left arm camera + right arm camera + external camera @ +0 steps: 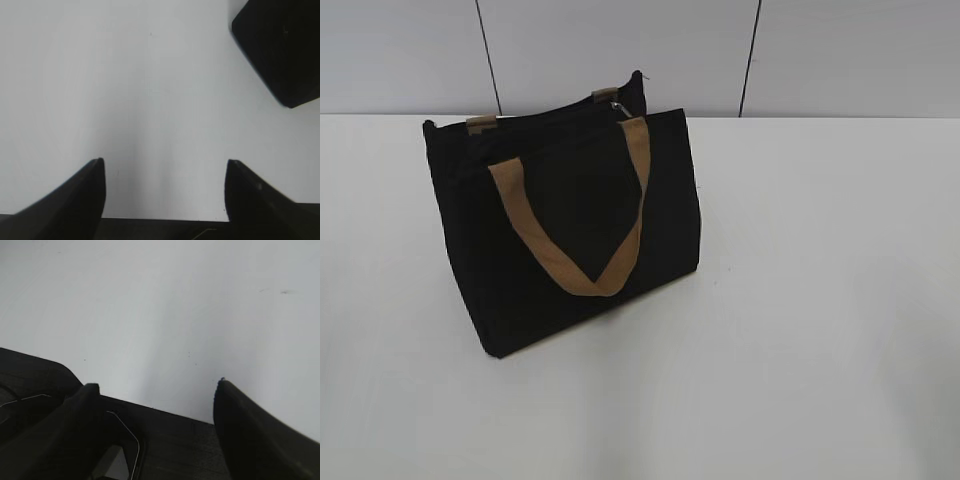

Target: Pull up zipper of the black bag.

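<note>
The black bag (570,220) stands upright on the white table, left of centre in the exterior view, with a tan handle (582,215) hanging down its front. The small silver zipper (616,106) sits at the right end of the top zip line. A corner of the bag shows at the top right of the left wrist view (280,47). My left gripper (165,165) is open and empty over bare table. My right gripper (157,385) is open and empty over bare table. Neither gripper appears in the exterior view.
The white table (820,300) spreads wide around the bag. A grey panelled wall (820,50) rises behind the table's far edge.
</note>
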